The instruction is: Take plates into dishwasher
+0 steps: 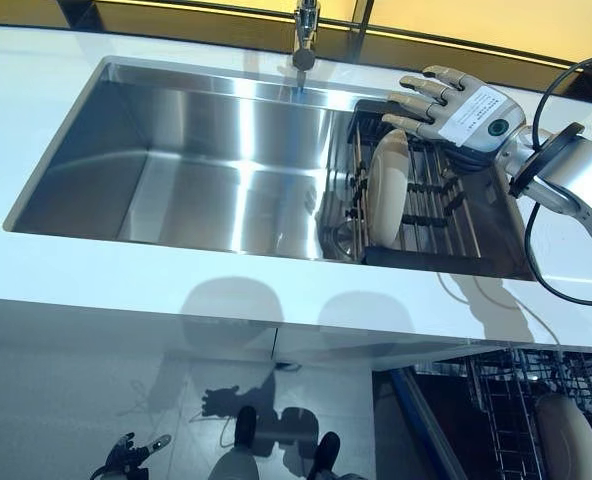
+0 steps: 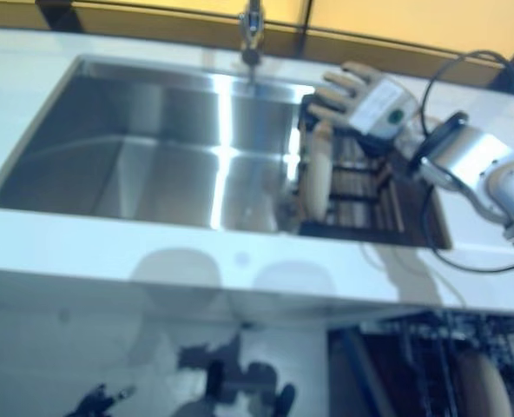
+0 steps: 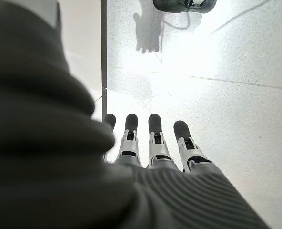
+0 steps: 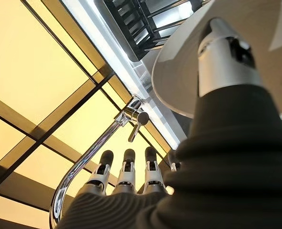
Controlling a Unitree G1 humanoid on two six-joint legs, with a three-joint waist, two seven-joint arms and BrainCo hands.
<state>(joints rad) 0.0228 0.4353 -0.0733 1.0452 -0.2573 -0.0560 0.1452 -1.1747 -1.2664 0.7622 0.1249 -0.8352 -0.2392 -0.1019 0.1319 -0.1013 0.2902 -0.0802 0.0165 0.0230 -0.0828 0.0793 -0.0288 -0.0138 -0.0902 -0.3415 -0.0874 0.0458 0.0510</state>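
Round cream plate [image 1: 387, 187] upright on edge in dark rack [image 1: 439, 222].

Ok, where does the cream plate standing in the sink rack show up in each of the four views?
Left eye view: plate on edge in the rack, right end of the sink, below the right robot hand.
Right eye view: same place, right of centre.
Left wrist view: not in it; only floor past the left robot hand.
Right wrist view: upper right, close.
Shared landmark: the faucet.
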